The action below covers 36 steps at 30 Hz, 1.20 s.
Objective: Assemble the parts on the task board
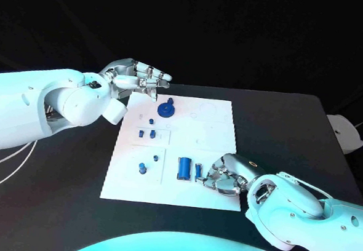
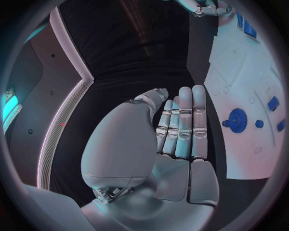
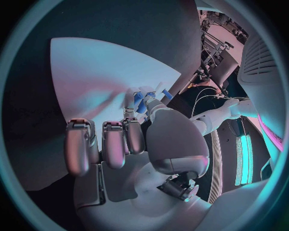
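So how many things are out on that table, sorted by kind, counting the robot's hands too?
White task board: 1
Blue gear: 1
Other blue pieces: 7
Hands, left hand and right hand: 2
Total: 11

A black table (image 1: pixel 271 121) spreads wide here, matte and dark, against a black backdrop. Just off the table's far right corner sits a white rounded object (image 1: pixel 348 132), too indistinct to identify. Over beyond the table's left side, thin white cables (image 1: pixel 2 168) loop downward
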### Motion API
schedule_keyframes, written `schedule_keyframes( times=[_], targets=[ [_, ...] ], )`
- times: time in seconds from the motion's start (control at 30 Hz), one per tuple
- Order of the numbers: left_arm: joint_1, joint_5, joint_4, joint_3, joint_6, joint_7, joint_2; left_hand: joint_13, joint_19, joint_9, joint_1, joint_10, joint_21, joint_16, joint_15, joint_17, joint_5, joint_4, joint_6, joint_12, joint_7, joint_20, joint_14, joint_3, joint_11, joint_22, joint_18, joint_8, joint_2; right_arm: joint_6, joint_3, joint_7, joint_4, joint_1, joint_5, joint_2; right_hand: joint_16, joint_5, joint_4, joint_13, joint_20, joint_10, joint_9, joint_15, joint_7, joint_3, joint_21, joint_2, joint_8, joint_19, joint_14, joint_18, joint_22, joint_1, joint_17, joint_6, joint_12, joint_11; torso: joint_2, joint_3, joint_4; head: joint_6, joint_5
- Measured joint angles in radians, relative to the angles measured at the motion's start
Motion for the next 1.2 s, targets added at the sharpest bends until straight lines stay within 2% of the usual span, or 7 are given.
schedule_keyframes(
  times=[0.27, 0.7, 0.97, 1.07, 1.2],
  targets=[
    [0.000, 0.000, 0.000, 0.000, 0.001, 0.000, 0.000, 0.000, 0.000, 0.000, 0.000, 0.000, 0.000, 0.000, 0.000, 0.000, 0.000, 0.000, 0.000, 0.000, 0.000, 0.000, 0.000, 0.000, 0.000, 0.000, 0.000, 0.000, 0.000, 0.016, 0.000, 0.008, -0.008, -0.002, 0.005, 0.009, 0.000, 0.000, 0.000, 0.000, 0.000, 0.000, 0.000, 0.000, 0.000, 0.000, 0.007, 0.000, 0.003, 0.000, 0.000, 0.000, 0.000, 0.000, 0.000, 0.000, 0.000, 0.000, 0.001, -0.0006, 0.0016, 0.001, -0.002],
    [0.000, -0.001, 0.000, 0.000, 0.002, 0.000, -0.001, 0.000, 0.000, 0.000, 0.000, 0.000, 0.000, 0.000, 0.000, 0.000, 0.000, 0.000, 0.000, 0.000, 0.000, 0.000, 0.000, 0.000, 0.000, 0.000, 0.000, 0.000, 0.000, 0.021, 0.001, 0.009, -0.054, -0.002, 0.007, 0.031, 0.000, 0.000, 0.009, 0.000, 0.000, 0.000, 0.002, 0.000, 0.000, -0.014, 0.007, 0.005, 0.003, 0.000, 0.000, 0.000, 0.000, 0.005, 0.000, 0.000, 0.004, 0.000, 0.001, -0.0002, 0.0020, 0.000, 0.000],
    [0.000, -0.001, 0.000, 0.000, 0.003, -0.001, -0.002, -0.001, 0.000, 0.000, 0.000, 0.000, 0.000, 0.000, 0.000, 0.000, 0.000, 0.000, 0.000, 0.000, 0.000, 0.000, 0.000, 0.000, 0.000, -0.001, 0.000, 0.000, 0.000, 0.027, 0.000, 0.016, -0.070, -0.002, 0.010, 0.041, 0.004, 0.005, -0.004, 0.000, 0.000, 0.000, 0.008, -0.004, -0.001, -0.031, 0.012, 0.023, 0.011, 0.000, 0.004, 0.000, 0.000, 0.031, 0.000, 0.001, 0.009, 0.000, 0.002, 0.0005, 0.0017, 0.000, 0.000],
    [0.000, -0.002, 0.000, 0.000, 0.003, -0.001, -0.002, -0.001, 0.000, 0.000, 0.000, 0.000, 0.000, 0.000, 0.000, 0.000, 0.000, 0.000, 0.000, 0.000, 0.000, 0.000, 0.000, 0.000, 0.000, -0.001, 0.000, 0.000, 0.000, 0.034, 0.001, 0.019, -0.074, -0.002, 0.011, 0.044, 0.004, -0.052, -0.025, 0.000, 0.000, 0.000, 0.010, -0.004, -0.002, -0.030, 0.012, 0.026, 0.015, 0.000, 0.004, 0.000, 0.000, 0.062, 0.000, 0.002, 0.009, 0.000, 0.002, 0.0005, 0.0017, 0.000, 0.002],
    [0.000, -0.002, 0.000, 0.000, 0.003, -0.002, -0.002, -0.001, 0.000, 0.000, 0.000, 0.000, 0.000, 0.000, 0.000, 0.000, 0.000, 0.000, 0.000, 0.000, 0.000, 0.000, 0.000, 0.000, 0.000, -0.001, 0.000, 0.000, 0.000, 0.041, 0.002, 0.021, -0.074, -0.001, 0.011, 0.044, 0.004, -0.074, -0.039, 0.000, 0.000, 0.000, 0.009, -0.004, -0.006, -0.032, 0.012, 0.017, 0.015, 0.000, 0.004, 0.000, 0.000, 0.078, 0.000, -0.002, 0.009, 0.000, 0.001, 0.0005, 0.0014, 0.000, 0.003]
  ],
)
